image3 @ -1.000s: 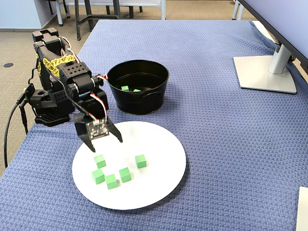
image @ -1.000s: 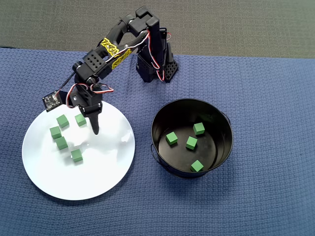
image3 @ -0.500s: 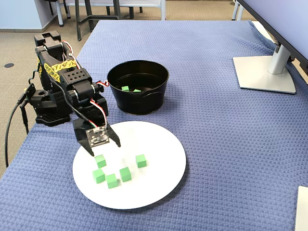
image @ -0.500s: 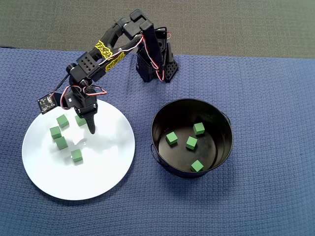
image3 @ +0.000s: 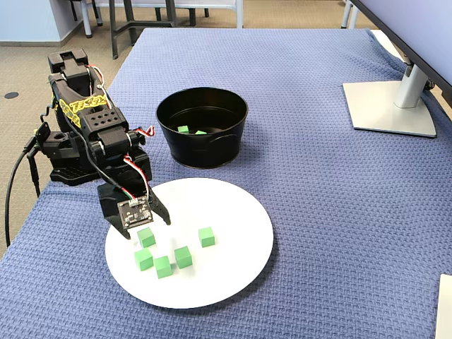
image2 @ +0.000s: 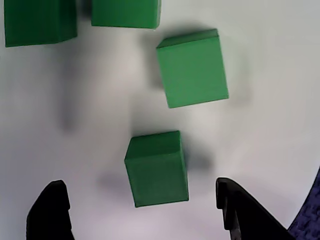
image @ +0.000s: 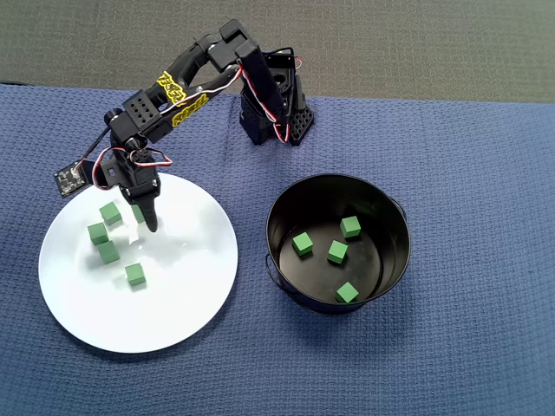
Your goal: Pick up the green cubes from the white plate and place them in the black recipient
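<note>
1. Green cubes on the white plate (image: pixel 173 295): unchanged in place since a second ago, while the gripper (image: pixel 143 217) has moved toward the plate's left rim in the overhead view and now stands over the cluster.
2. Gripper state: jaws spread apart, holding nothing; in the wrist view one cube (image2: pixel 157 167) lies between the two fingertips (image2: pixel 52 212), touching neither.
3. Open room: the plate's right half and near edge are bare; blue cloth (image: pixel 468 173) lies clear between the plate and the black recipient (image: pixel 282 260).
4. Count on plate: five in the fixed view, where one cube (image3: pixel 206 236) sits apart to the right; the overhead view shows four plainly, the gripper covering most of a fifth.
5. Count in black recipient: four green cubes (image: pixel 337 252), overhead view.
</note>
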Motion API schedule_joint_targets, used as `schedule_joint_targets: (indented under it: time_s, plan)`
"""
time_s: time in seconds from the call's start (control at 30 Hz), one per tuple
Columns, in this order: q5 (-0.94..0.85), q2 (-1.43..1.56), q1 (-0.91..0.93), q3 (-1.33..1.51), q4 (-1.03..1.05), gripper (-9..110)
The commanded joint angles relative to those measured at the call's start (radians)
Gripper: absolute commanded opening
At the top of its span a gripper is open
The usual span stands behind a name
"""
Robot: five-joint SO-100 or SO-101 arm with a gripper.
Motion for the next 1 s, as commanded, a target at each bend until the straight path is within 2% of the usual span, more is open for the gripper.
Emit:
schedule_joint_targets:
  time_s: [0.0, 0.57, 0.63, 0.73, 0.97]
  plan:
    - [-0.018, -0.008, 0.008, -0.081, -0.005, 31]
    - [0.052, -0.037, -0.029, -0.104, -0.044, 21]
    - [0.058, -0.032, -0.031, -0.095, -0.051, 19]
    - [0.069, -0.031, -0.035, -0.08, -0.064, 7]
    - [0.072, -0.023, -0.037, -0.054, -0.081, 2]
